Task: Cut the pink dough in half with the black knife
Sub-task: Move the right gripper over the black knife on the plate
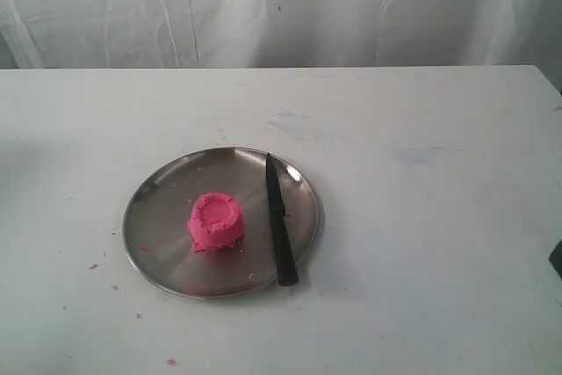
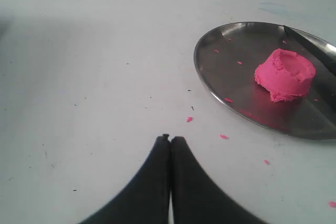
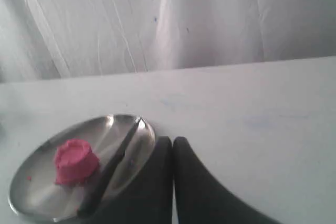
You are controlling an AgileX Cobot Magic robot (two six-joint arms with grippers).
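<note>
No writing shows. On the round steel plate [image 1: 158, 208], the dented pink dough [image 1: 216, 222] lies beside the matte black knife [image 1: 279, 221]. Left gripper [image 2: 169, 139] and right gripper [image 3: 172, 141] are pressed together, empty.

The pink dough [image 3: 76, 162] is seen as one whole lump on a steel plate [image 3: 37, 158] on the white desk [image 3: 252, 108]. The black knife [image 3: 113, 169] is laid beside it on the plate. The right hand [image 3: 172, 141] is held closed, with a white curtain [image 3: 157, 19] behind.
</note>
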